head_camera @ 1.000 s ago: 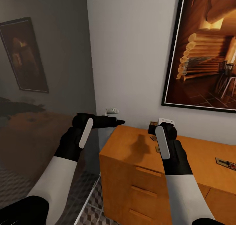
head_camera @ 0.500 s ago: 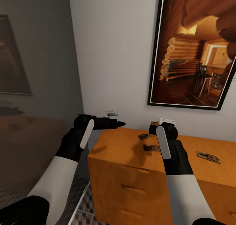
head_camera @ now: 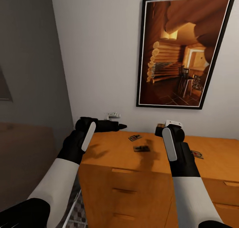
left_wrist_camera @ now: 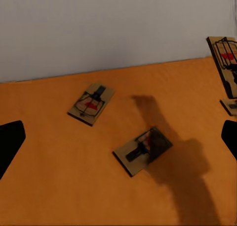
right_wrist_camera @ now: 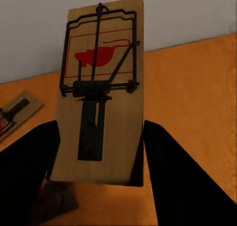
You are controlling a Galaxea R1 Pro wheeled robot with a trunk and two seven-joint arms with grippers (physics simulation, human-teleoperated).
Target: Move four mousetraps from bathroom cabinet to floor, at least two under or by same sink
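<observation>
Camera panned right; arms held pose. Right pincer [right_wrist_camera: 96,152] clamps one mousetrap [right_wrist_camera: 98,92] above cabinet [head_camera: 113,151] top; left pincer [head_camera: 121,125] looks spread, empty. Remaining traps [left_wrist_camera: 92,103] near back edge; none floored yet.

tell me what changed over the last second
The camera swung right, so the cabinet and framed picture slid left in the head view; that is camera motion. More mousetraps came into sight on the cabinet top. The right gripper stays clamped on a mousetrap, and the left gripper still hovers, holding nothing.
</observation>
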